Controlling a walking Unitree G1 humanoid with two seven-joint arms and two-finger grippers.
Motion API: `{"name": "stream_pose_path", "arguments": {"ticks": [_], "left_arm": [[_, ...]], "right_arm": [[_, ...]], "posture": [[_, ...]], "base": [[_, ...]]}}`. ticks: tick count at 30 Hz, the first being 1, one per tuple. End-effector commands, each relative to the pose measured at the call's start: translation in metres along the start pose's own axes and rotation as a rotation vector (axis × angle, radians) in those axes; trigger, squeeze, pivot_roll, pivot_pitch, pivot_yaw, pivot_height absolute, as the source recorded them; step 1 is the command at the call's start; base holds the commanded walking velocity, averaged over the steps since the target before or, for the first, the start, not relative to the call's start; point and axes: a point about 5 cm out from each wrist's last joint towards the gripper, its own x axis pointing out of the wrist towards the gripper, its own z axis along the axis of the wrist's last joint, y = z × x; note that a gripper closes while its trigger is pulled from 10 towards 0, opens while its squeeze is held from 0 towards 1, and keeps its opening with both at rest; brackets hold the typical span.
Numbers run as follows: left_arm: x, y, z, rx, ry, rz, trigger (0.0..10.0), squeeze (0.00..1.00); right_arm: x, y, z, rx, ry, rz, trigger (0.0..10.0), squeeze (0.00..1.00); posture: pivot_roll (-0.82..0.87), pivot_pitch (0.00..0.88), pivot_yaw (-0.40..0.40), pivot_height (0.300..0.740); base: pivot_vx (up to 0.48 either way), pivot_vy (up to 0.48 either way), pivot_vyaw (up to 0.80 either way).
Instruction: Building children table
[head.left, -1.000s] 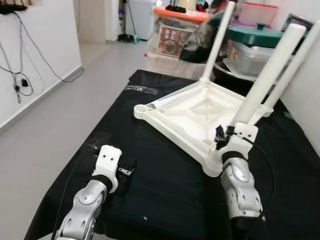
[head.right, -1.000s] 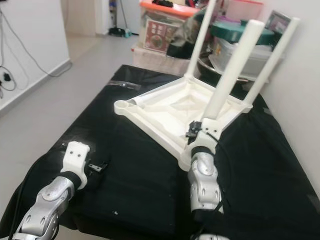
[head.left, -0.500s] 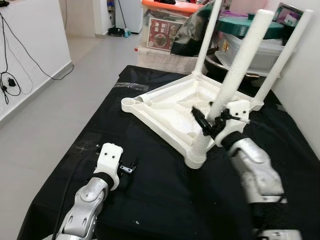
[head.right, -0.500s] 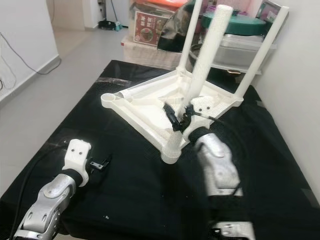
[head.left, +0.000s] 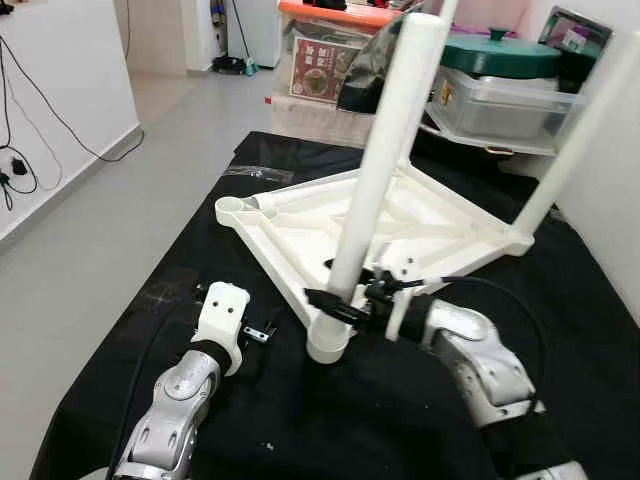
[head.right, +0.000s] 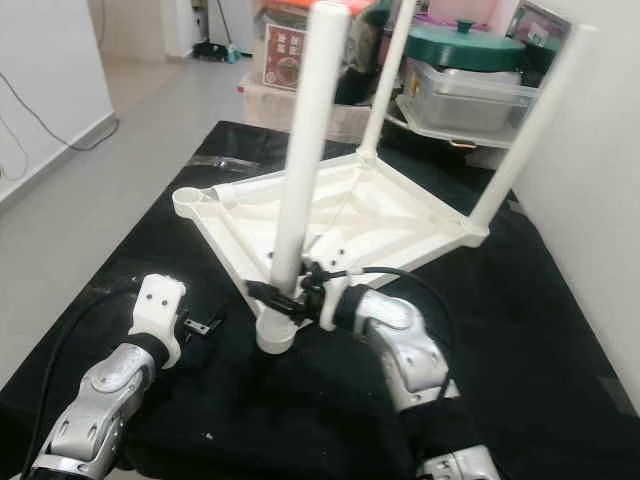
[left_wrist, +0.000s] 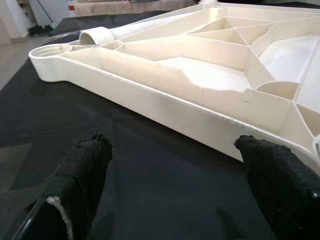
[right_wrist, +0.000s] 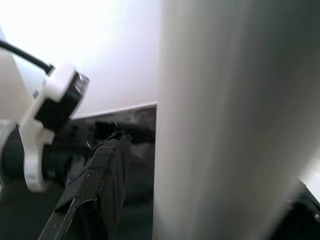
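Right end effector (head.left: 345, 300) clamps near table leg (head.left: 385, 160); tabletop (head.left: 400, 225) behind.

You have a table draped in black cloth (head.left: 330, 420) in front of you. On it the white plastic children's table top (head.left: 400, 225) lies upside down, with three white legs (head.left: 385, 160) standing up from its corners. A small white speck (head.left: 270, 447) sits near the front edge.

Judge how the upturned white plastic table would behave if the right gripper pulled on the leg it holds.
The table looks stiff: thick ribs brace its underside. Likely light for its size, being hollow moulded plastic, so it may slide on the black cloth. With the right gripper low on the near leg, a hard pull might tip it.
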Motion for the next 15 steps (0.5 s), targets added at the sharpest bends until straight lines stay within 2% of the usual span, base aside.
{"name": "stream_pose_path", "arguments": {"ticks": [1,3,4,5,6,7,8,10,12,14,15], "left_arm": [[0.000,-0.003,-0.004,0.004,0.015,-0.008,10.0,0.00],[0.000,-0.003,-0.004,0.004,0.014,-0.006,10.0,0.00],[-0.001,-0.002,-0.005,0.004,0.015,-0.004,10.0,0.00],[-0.001,-0.002,-0.005,0.004,0.015,-0.004,10.0,0.00],[-0.001,-0.002,-0.005,0.004,0.016,-0.004,10.0,0.00],[-0.001,-0.002,-0.005,0.003,0.016,-0.005,10.0,0.00],[-0.002,-0.003,-0.006,0.003,0.017,-0.006,10.0,0.00],[-0.002,-0.003,-0.006,0.003,0.017,-0.006,10.0,0.00],[-0.002,-0.003,-0.006,0.004,0.018,-0.006,10.0,0.00],[-0.003,-0.001,-0.006,0.004,0.019,-0.003,10.0,0.00],[-0.003,-0.001,-0.006,0.004,0.019,-0.003,10.0,0.00]], "right_arm": [[0.007,0.002,0.000,0.013,-0.025,-0.002,10.0,0.00],[0.009,0.002,0.001,0.018,-0.042,-0.020,10.0,0.00],[0.008,-0.005,0.002,0.033,-0.072,-0.088,0.0,0.00],[0.008,-0.005,0.002,0.033,-0.072,-0.088,0.0,0.00],[0.006,-0.011,0.002,0.050,-0.092,-0.153,0.0,0.00],[-0.001,-0.026,-0.004,0.041,-0.044,-0.329,0.0,0.00],[-0.007,-0.036,-0.009,0.028,-0.006,-0.450,0.0,0.00],[-0.007,-0.036,-0.009,0.028,-0.006,-0.450,0.0,0.00],[-0.039,-0.062,-0.027,0.050,0.096,-0.851,0.0,0.00],[-0.070,-0.069,-0.036,0.070,0.128,-1.118,0.0,0.00],[-0.070,-0.069,-0.036,0.070,0.128,-1.118,0.0,0.00]], "posture": [[0.10,0.000,-0.138,0.740],[0.10,0.000,-0.138,0.740],[0.09,0.000,-0.137,0.740],[0.09,0.000,-0.137,0.740],[0.09,0.000,-0.137,0.740],[0.08,0.000,-0.137,0.740],[0.08,0.000,-0.137,0.740],[0.08,0.000,-0.137,0.740],[0.08,0.000,-0.136,0.740],[0.07,0.000,-0.129,0.740],[0.07,0.000,-0.129,0.740]], "base": [[0.000,0.000,0.00],[0.000,0.000,0.00],[0.000,0.000,0.00],[0.000,0.000,0.00],[0.000,0.000,0.00],[0.000,0.000,0.00],[0.000,0.000,0.00],[0.000,0.000,0.00],[0.000,0.000,0.00],[0.000,0.000,0.00],[0.000,0.000,0.00]]}}
